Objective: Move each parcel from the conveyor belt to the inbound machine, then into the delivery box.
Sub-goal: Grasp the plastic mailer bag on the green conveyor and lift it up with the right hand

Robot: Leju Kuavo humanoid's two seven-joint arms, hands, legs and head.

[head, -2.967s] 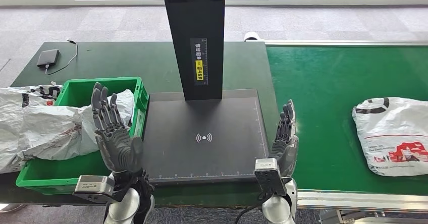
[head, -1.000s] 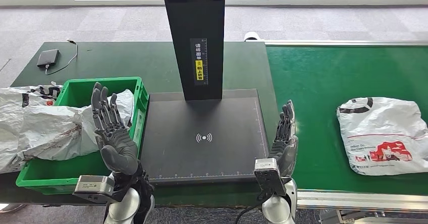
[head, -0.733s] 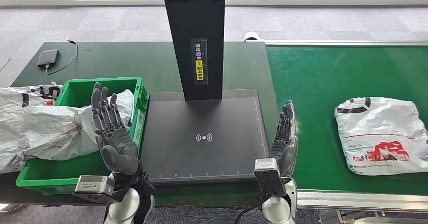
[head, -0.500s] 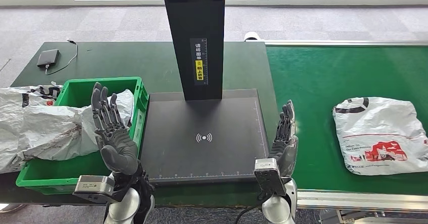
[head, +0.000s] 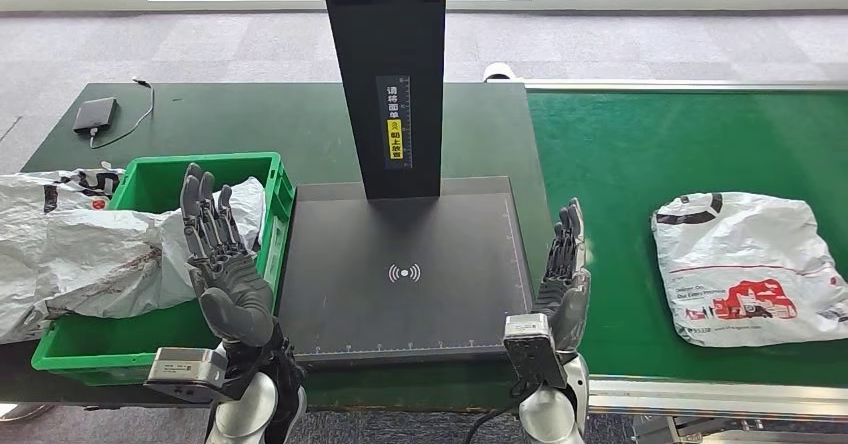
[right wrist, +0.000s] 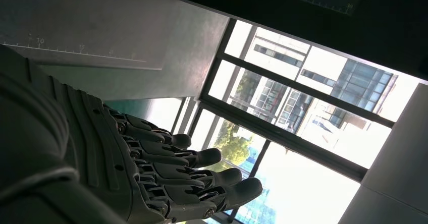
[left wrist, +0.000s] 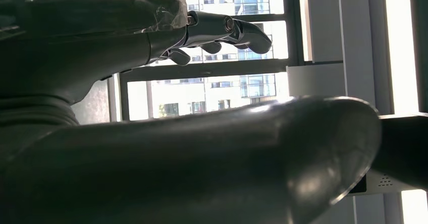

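Note:
A white plastic parcel [head: 745,268] with red and black print lies flat on the green conveyor belt [head: 640,154] at the right. The black inbound machine has a flat scan plate [head: 404,272] and a tall post [head: 385,74]. My right hand [head: 564,279] stands upright and open at the plate's right edge, well left of the parcel; its straight fingers [right wrist: 166,168] hold nothing. My left hand [head: 222,259] is raised open, fingers spread, in front of the right part of the green delivery box [head: 150,179], which holds white parcels [head: 95,254].
A dark device with a cable [head: 95,115] lies on the green table at the far left. Another white bag [head: 40,189] hangs over the box's left side. The conveyor's metal rail [head: 720,396] runs along the near edge.
The parcel has ridden the belt leftward toward the machine. Both hands have stayed in place.

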